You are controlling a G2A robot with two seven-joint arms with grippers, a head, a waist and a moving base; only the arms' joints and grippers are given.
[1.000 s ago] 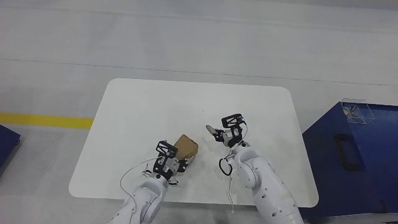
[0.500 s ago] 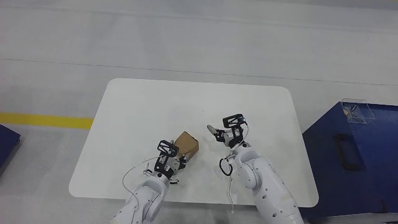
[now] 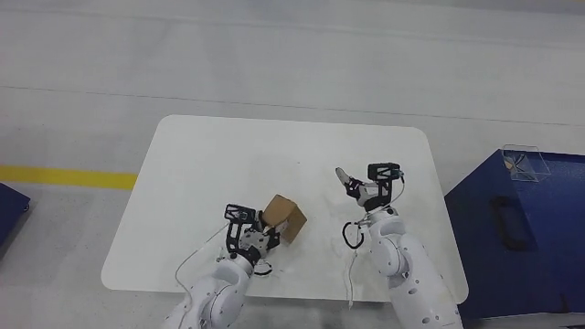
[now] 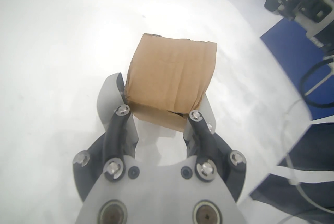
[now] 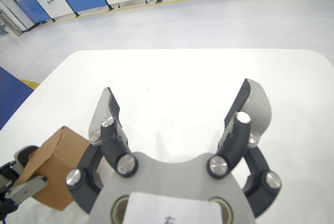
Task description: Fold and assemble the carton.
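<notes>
Your left gripper (image 4: 160, 94) pinches the cardboard carton (image 4: 172, 71) near the table's (image 3: 228, 155) front edge. Hold it steady so your right gripper (image 5: 180, 97), wide open and empty above the table's right side, can press flaps squarely.

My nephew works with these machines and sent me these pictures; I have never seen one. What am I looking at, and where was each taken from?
This is a two-armed robot working at a white table. One picture looks down from a camera above its arms; the other two come from cameras on its wrists, so each shows that arm's own pincer close up. The left gripper is closed on a small brown carton over the table. The right gripper is open, holds nothing, and hangs beside the carton, apart from it.
</notes>
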